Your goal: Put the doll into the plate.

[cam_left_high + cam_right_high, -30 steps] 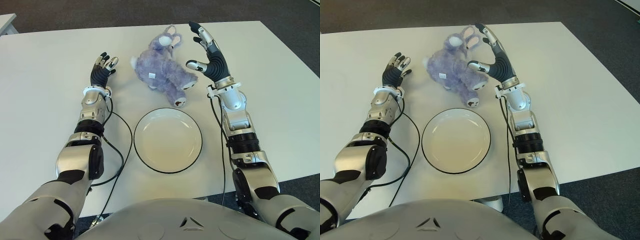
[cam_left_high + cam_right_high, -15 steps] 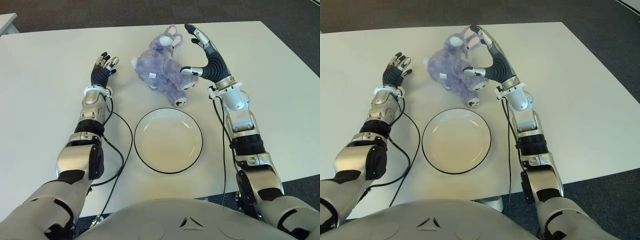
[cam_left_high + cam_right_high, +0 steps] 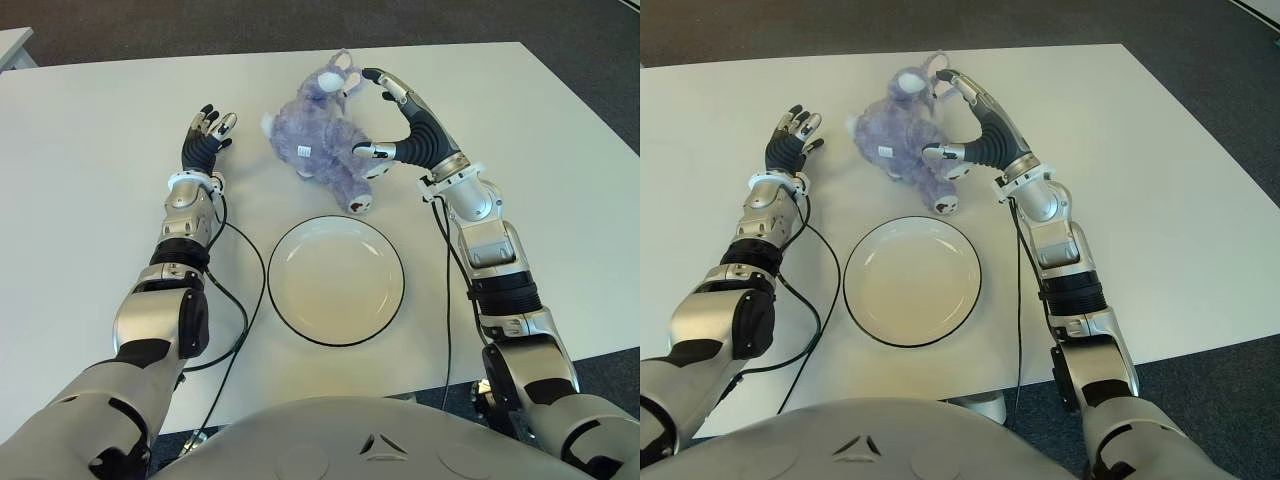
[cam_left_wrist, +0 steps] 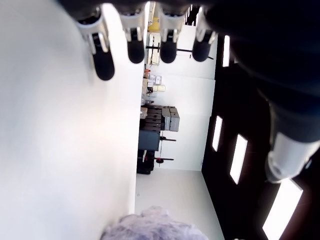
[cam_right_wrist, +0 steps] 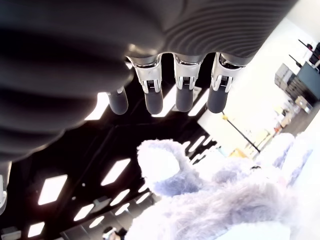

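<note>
Doll [image 3: 325,135] lies diagonally at upper centre, head upward. Plate [image 3: 336,281] below holds nothing. Right hand [image 3: 400,125] fingers spread around it, ungrasped; left hand [image 3: 205,135] fingers relaxed.

The fluffy lilac plush doll [image 3: 325,140] is lying with its far flank out of sight, and the right robot hand [image 3: 400,125] is covering part of its near side, so it is impossible to tell whether the thumb is touching the fur. In the right wrist view the doll [image 5: 220,200] is running off the picture's edge, and the hand's own dark, blurred palm is filling much of the frame. The left wrist view is showing only a sliver of the doll [image 4: 150,227] at the edge. The small white fabric tag [image 3: 303,151] is bearing print too small to read. The white rectangular table [image 3: 90,200] is being cut off at the frame's sides.
</note>
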